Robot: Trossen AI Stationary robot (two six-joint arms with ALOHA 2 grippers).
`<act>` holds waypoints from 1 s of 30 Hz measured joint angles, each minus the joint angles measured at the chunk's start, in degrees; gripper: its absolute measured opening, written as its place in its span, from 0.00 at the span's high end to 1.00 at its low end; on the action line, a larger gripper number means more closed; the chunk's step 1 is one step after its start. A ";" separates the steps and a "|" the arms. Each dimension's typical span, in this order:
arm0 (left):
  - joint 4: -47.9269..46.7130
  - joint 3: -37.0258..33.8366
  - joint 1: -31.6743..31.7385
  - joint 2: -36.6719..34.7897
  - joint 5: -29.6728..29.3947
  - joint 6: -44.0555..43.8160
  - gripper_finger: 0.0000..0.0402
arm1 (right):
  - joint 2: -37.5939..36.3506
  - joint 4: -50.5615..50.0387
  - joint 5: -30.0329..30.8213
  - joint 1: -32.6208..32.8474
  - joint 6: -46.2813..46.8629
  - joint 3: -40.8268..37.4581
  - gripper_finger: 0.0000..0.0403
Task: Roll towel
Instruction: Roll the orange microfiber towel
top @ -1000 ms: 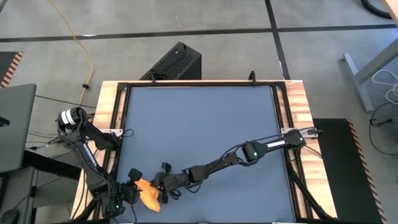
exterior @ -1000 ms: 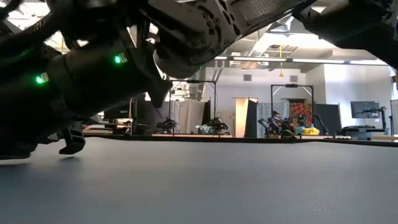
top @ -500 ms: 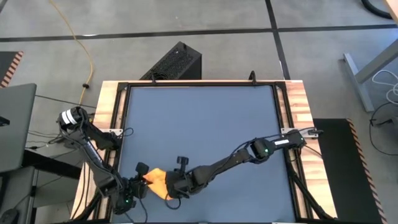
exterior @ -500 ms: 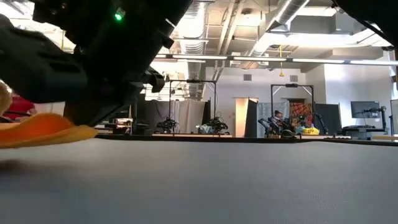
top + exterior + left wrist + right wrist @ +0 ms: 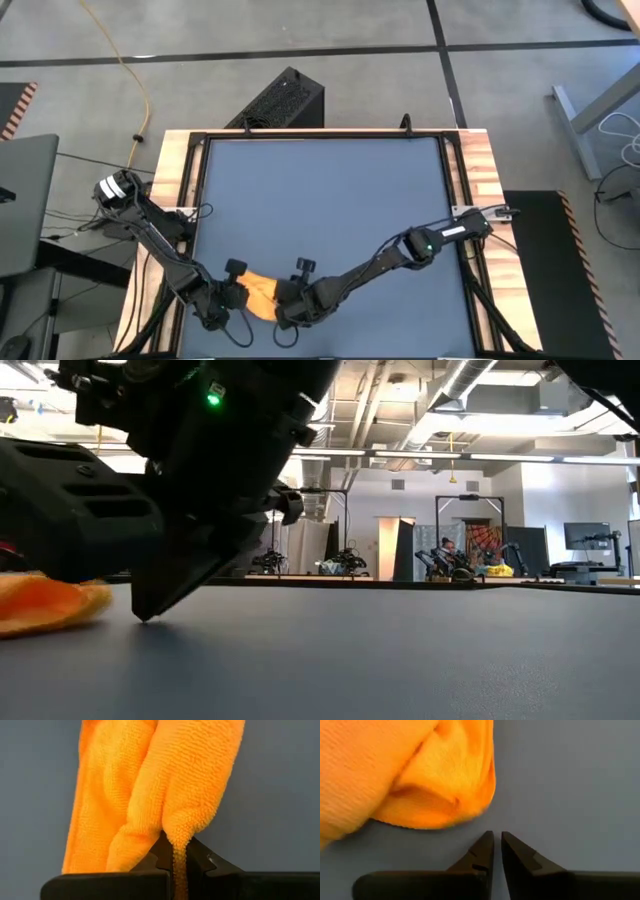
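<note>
Orange towel (image 5: 150, 795) pinched in left fingers (image 5: 162, 852); right fingers (image 5: 487, 847) seemingly nearly closed, empty.

Robotics laboratory. The dark blue tabletop (image 5: 330, 200) sits in a black frame with wooden side rails, on a grey tiled floor (image 5: 300, 30) crossed by a yellow cable (image 5: 130, 70). Beyond the tabletop's far edge: exposed ceiling ducts (image 5: 400, 390), strip lights, and what appear to be further robot rigs (image 5: 345, 560).
</note>
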 joint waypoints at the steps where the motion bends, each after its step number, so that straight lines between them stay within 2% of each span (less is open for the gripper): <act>1: -0.01 0.00 0.32 0.00 0.66 -0.69 1.00 | 0.00 -0.02 0.84 0.23 0.18 0.00 0.84; 3: 0.01 0.00 1.05 -0.02 2.34 -1.62 1.00 | 0.00 -0.39 2.95 0.78 0.23 0.00 0.84; 9: -0.03 0.01 2.65 -0.04 4.08 -1.62 0.99 | -2.48 -0.76 14.87 3.06 0.20 0.00 0.83; 11: -0.05 0.02 3.34 -0.04 5.35 -1.45 0.99 | -3.59 0.78 16.84 4.29 -0.29 0.09 0.83; 14: -0.06 0.02 4.64 -0.07 8.02 -0.78 0.99 | -4.11 4.09 16.34 5.99 -2.59 0.14 0.83; 20: -0.05 0.00 8.03 -1.50 12.81 -0.56 0.99 | -4.04 16.44 8.87 7.67 -7.71 0.07 0.83; 24: -0.39 -0.04 10.65 -2.59 17.07 -0.46 0.99 | -3.05 25.25 8.33 7.74 -14.50 0.06 0.83; 30: -1.05 -0.04 14.88 -2.71 23.29 -1.01 0.99 | -0.90 29.16 4.73 6.01 -16.79 -0.56 0.80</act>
